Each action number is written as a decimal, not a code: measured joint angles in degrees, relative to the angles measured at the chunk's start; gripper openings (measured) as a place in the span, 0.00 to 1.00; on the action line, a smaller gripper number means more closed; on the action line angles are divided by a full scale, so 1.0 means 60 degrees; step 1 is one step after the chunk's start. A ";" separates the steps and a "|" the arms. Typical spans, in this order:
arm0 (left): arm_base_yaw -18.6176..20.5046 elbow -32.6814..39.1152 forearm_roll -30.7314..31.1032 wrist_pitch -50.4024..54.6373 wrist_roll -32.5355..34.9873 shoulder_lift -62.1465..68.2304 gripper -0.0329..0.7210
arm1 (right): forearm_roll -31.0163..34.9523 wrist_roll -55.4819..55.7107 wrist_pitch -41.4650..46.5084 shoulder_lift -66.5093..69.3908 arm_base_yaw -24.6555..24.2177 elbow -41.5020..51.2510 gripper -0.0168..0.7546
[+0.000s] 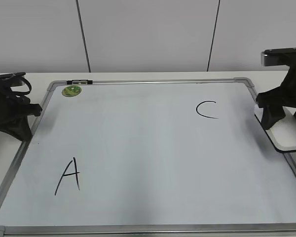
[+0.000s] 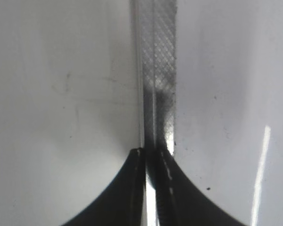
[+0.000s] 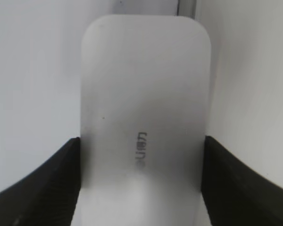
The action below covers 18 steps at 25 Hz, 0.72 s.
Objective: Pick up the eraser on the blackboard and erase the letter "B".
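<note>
The eraser (image 1: 289, 134) is a white rounded block lying at the right edge of the blackboard (image 1: 148, 148), partly over its frame. My right gripper (image 1: 285, 121) is down over it. In the right wrist view the two black fingers of the right gripper (image 3: 141, 141) press against both long sides of the eraser (image 3: 146, 89), shut on it. The letter "B" shows in no view; only a black A (image 1: 69, 176) and a black C (image 1: 207, 109) are on the board. My left gripper (image 1: 19, 131) is shut and empty over the board's left frame (image 2: 160, 56).
A small round green sticker (image 1: 71, 91) sits at the board's top-left corner. A thin marker (image 1: 79, 81) lies on the top frame beside it. The board's silver frame runs around all sides. A white wall stands behind the table.
</note>
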 joint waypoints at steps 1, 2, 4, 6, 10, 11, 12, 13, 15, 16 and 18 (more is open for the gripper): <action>0.0000 0.0000 0.0000 0.0000 0.0000 0.0000 0.08 | 0.0062 0.0007 -0.0420 0.0000 -0.0016 0.0233 0.72; 0.0000 0.0000 0.0000 0.0000 0.0000 0.0000 0.08 | 0.0075 0.0045 -0.0822 0.0000 -0.0038 0.0416 0.72; 0.0000 0.0000 0.0000 0.0000 0.0000 0.0000 0.08 | 0.0097 0.0274 -0.1396 0.0000 -0.0053 0.0618 0.72; 0.0000 0.0000 0.0000 0.0000 0.0000 0.0000 0.08 | 0.0022 0.0659 -0.1695 0.0064 -0.0053 0.0654 0.72; 0.0000 0.0000 0.0000 0.0000 0.0000 0.0000 0.08 | -0.0215 0.1067 -0.1980 0.0413 -0.0053 0.0654 0.72; 0.0000 0.0000 0.0000 0.0000 0.0000 0.0000 0.08 | -0.0221 0.1108 -0.2024 0.0498 -0.0053 0.0654 0.72; 0.0000 0.0000 0.0000 0.0000 0.0000 0.0000 0.08 | -0.0221 0.1127 -0.2066 0.0591 -0.0053 0.0654 0.72; 0.0000 0.0000 0.0000 0.0000 0.0000 0.0000 0.08 | -0.0246 0.1146 -0.2109 0.0660 -0.0053 0.0654 0.72; 0.0000 0.0000 0.0000 0.0000 0.0000 0.0000 0.08 | -0.0285 0.1146 -0.2147 0.0778 -0.0053 0.0654 0.72; 0.0000 0.0000 0.0000 0.0000 0.0000 0.0000 0.08 | -0.0335 0.1146 -0.2172 0.0863 -0.0053 0.0654 0.72; 0.0000 0.0000 0.0000 0.0000 0.0000 0.0000 0.08 | -0.0424 0.1146 -0.2215 0.0979 -0.0053 0.0660 0.72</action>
